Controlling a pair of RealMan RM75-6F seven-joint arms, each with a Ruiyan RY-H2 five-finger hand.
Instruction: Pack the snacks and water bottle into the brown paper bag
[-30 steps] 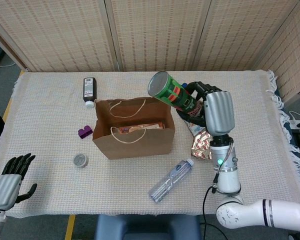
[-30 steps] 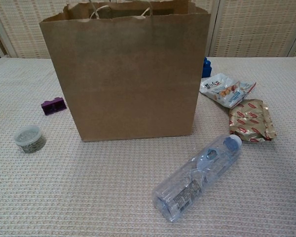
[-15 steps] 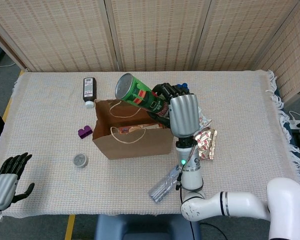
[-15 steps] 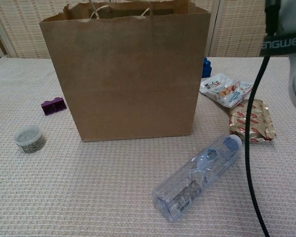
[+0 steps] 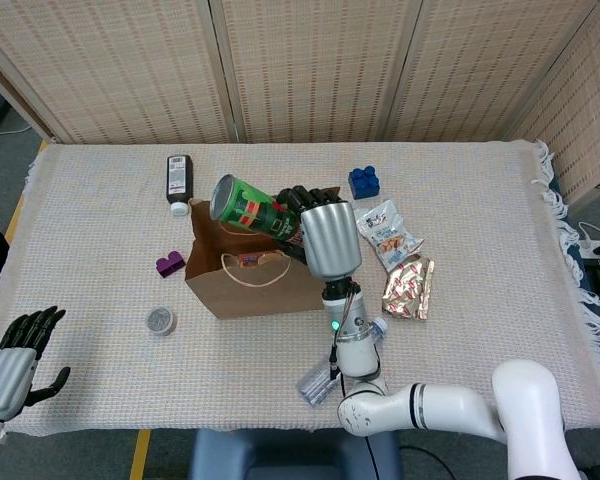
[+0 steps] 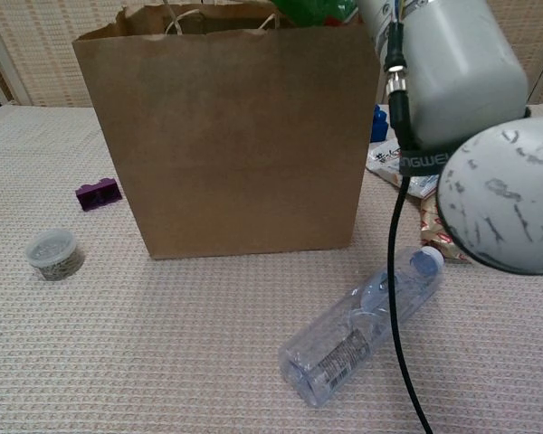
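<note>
The brown paper bag (image 5: 242, 290) (image 6: 235, 145) stands open mid-table with an orange snack pack (image 5: 256, 260) inside. My right hand (image 5: 318, 228) grips a green snack can (image 5: 248, 206) and holds it tilted over the bag's mouth; a sliver of the green can (image 6: 319, 9) shows above the bag's rim in the chest view. The water bottle (image 5: 320, 377) (image 6: 366, 324) lies on its side in front of the bag. A white snack bag (image 5: 388, 233) and a foil snack pack (image 5: 408, 287) lie right of the bag. My left hand (image 5: 18, 352) hangs open at the table's near left corner.
A dark bottle (image 5: 179, 181) lies at the back left. A purple block (image 5: 169, 265) (image 6: 98, 193) and a small round tin (image 5: 160, 321) (image 6: 53, 253) sit left of the bag. A blue block (image 5: 364, 182) is behind the snacks. My right forearm (image 6: 452, 81) fills the chest view's upper right.
My right hand has carried the green can leftward, from right of the bag to above its opening. The arm now crosses the chest view. The left hand has stayed put.
</note>
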